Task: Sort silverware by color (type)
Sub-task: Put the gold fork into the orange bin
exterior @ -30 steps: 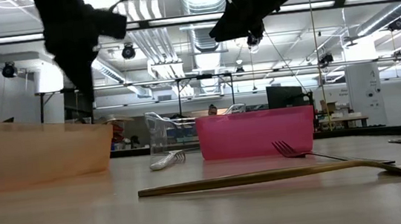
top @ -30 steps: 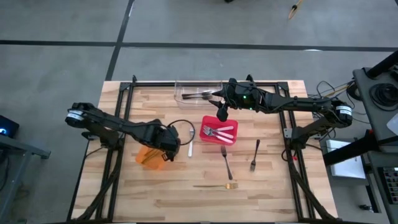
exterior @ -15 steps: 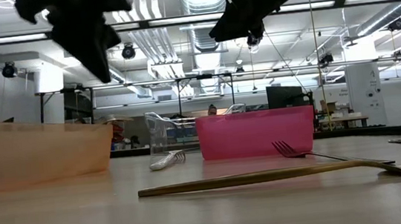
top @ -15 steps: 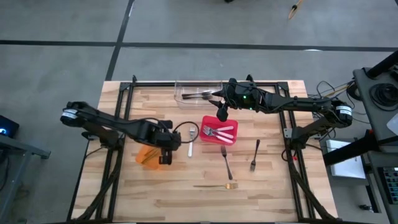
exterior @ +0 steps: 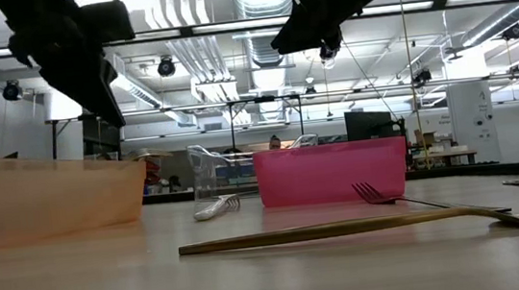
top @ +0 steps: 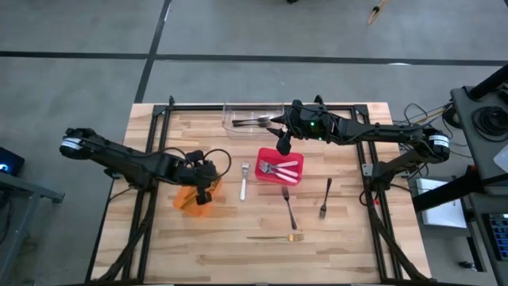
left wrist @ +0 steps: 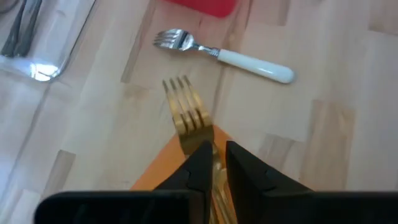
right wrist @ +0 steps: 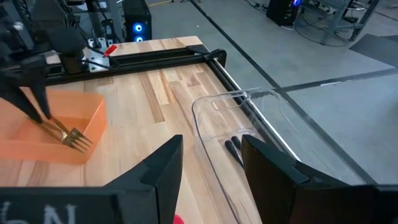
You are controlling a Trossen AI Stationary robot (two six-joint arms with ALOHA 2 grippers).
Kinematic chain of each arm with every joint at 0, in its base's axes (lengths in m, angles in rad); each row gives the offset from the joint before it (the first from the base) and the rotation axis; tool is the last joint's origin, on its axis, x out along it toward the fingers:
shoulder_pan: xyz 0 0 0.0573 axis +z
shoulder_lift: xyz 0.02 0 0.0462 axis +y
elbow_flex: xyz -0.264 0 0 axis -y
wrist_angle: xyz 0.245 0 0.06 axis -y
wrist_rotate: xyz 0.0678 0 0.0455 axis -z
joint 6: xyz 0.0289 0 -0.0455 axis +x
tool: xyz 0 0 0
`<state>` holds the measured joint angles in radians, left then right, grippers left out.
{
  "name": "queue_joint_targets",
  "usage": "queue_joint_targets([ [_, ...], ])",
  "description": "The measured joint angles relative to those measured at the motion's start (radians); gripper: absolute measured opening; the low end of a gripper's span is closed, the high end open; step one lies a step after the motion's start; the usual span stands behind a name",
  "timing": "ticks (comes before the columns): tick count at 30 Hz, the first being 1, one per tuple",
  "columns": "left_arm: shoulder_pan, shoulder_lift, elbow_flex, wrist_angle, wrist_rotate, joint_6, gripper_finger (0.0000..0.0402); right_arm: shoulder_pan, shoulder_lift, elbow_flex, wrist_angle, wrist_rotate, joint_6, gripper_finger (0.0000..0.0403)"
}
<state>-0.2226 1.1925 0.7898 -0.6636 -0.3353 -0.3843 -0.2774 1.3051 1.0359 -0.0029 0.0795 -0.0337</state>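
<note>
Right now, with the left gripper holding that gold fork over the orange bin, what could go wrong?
The left gripper pinches the gold fork close behind its tines, which jut past the orange bin rim over bare table. Released here, it may tip out instead of dropping in. The white-handled fork lies nearby and could be knocked. The right gripper hovers open by the red bin.

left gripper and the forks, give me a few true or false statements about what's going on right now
1. The left gripper is shut on a gold fork. True.
2. The held fork hangs over the red bin. False: it is over the orange bin.
3. A white-handled fork lies on the table between the orange and red bins. True.
4. The right gripper holds a black fork. False: its fingers are open and empty, above the right end of the clear bin.
5. A gold fork lies on the table near the front edge. True.
</note>
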Motion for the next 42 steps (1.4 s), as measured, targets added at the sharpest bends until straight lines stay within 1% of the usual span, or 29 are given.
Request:
queue_joint_targets([
  [4,0.000,-0.005,-0.046,0.060,-0.007,-0.026,0.0059,0.000,0.000,0.000,0.000,0.000,0.000,0.0157],
  [6,0.000,0.003,-0.057,0.067,-0.018,-0.030,0.0079,0.000,0.000,0.000,0.000,0.000,0.000,0.0157],
  [9,0.000,0.017,-0.066,0.066,-0.061,-0.052,0.0111,0.000,0.000,0.000,0.000,0.000,-0.001,0.0155],
  [12,0.000,0.027,-0.073,0.067,-0.068,-0.065,0.0139,0.000,0.000,0.000,0.000,0.000,0.000,0.0153],
  [17,-0.004,0.042,-0.094,0.071,-0.067,-0.114,0.0167,0.000,0.000,-0.002,0.000,0.001,-0.001,0.0153],
  [20,-0.006,0.059,-0.096,0.073,-0.067,-0.115,0.0170,0.000,0.000,-0.002,0.000,0.001,-0.003,0.0153],
  [30,-0.006,0.126,-0.097,0.096,-0.077,-0.116,0.0164,0.000,0.000,-0.002,0.001,0.002,-0.002,0.0153],
  [42,-0.006,0.137,-0.097,0.096,-0.077,-0.148,0.0164,0.000,0.000,-0.002,0.008,0.002,-0.002,0.0153],
])
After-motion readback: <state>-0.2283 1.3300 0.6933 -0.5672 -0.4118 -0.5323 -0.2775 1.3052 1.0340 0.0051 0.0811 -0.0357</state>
